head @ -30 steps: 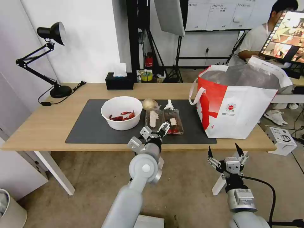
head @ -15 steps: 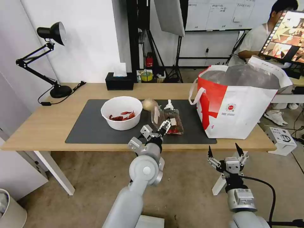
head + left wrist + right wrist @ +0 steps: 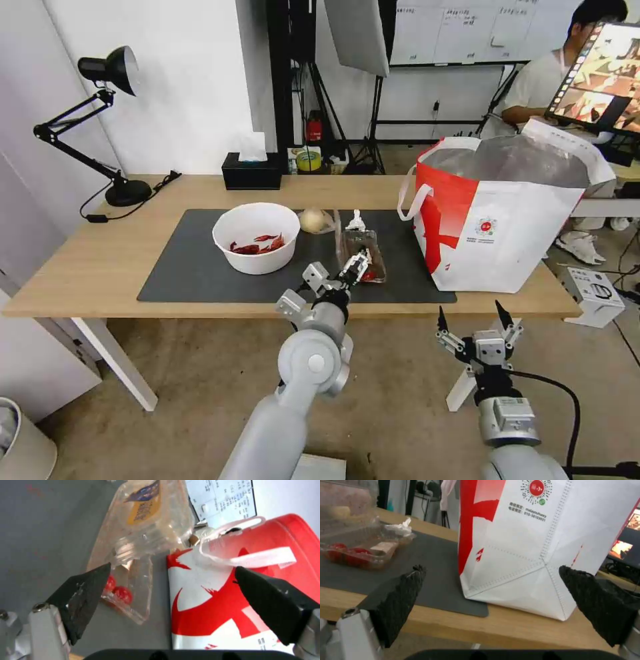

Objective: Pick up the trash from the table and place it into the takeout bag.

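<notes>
**Clear tray half-open by the takeout bag**

The clear plastic two-part tray is lying on the dark mat just beside the takeout bag, its lid half standing up off the base, with red fruit showing inside. It looks light, thin and springy, likely to flex, slip or crack under a hard squeeze; the near rim, where lid and base are meeting, seems the safest place to take hold.

The left end effector is hovering at the tray's near edge, away from the bag. Its fingers are spread wide, and in the left wrist view one dark fingertip is sitting against the tray's edge, though real contact is hard to confirm. The right end effector is waiting below the bench edge, in front of the bag, fingers spread and holding nothing.

The white bowl, beige wrapped ball and paper wad are sitting farther from the bag. The bag's inside is hidden past its foil lining.
</notes>
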Controlling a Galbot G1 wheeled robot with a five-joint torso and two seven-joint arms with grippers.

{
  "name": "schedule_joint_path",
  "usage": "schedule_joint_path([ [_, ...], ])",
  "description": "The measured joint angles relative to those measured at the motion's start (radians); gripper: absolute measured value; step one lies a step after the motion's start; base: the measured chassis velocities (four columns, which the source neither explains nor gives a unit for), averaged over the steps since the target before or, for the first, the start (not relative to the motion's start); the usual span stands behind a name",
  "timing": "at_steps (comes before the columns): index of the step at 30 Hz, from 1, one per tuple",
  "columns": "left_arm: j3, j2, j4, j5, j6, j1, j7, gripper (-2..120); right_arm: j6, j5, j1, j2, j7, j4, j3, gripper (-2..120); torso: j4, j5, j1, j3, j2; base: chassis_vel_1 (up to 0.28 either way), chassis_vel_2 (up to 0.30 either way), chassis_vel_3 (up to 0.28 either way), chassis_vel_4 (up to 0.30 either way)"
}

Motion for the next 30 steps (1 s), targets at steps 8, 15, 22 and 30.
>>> schedule_joint_path([
  [8,0.023,0.000,0.010,0.001,0.000,-0.017,0.000,100,0.004,0.000,-0.005,0.001,0.002,0.005,0.005,100,0.0000,0.0000,0.000,0.000,0.000,0.000,0.000,0.000,0.000],
  [15,0.041,0.000,0.014,0.018,0.000,-0.022,0.000,100,0.006,0.000,-0.008,0.001,0.004,0.011,0.010,100,0.0000,0.0001,0.000,0.000,0.000,0.000,0.000,0.000,0.000],
  [22,0.051,0.004,0.016,0.101,0.006,-0.026,0.013,100,0.009,0.001,-0.009,0.001,0.005,0.015,0.011,100,0.0000,0.0000,0.000,0.000,0.000,0.000,0.000,0.000,0.000],
  [30,0.080,0.039,0.010,0.221,0.016,-0.039,0.043,100,0.022,0.011,-0.012,-0.005,0.005,0.026,0.011,100,0.0000,0.0000,0.000,0.000,0.000,0.000,0.000,0.000,0.000],
])
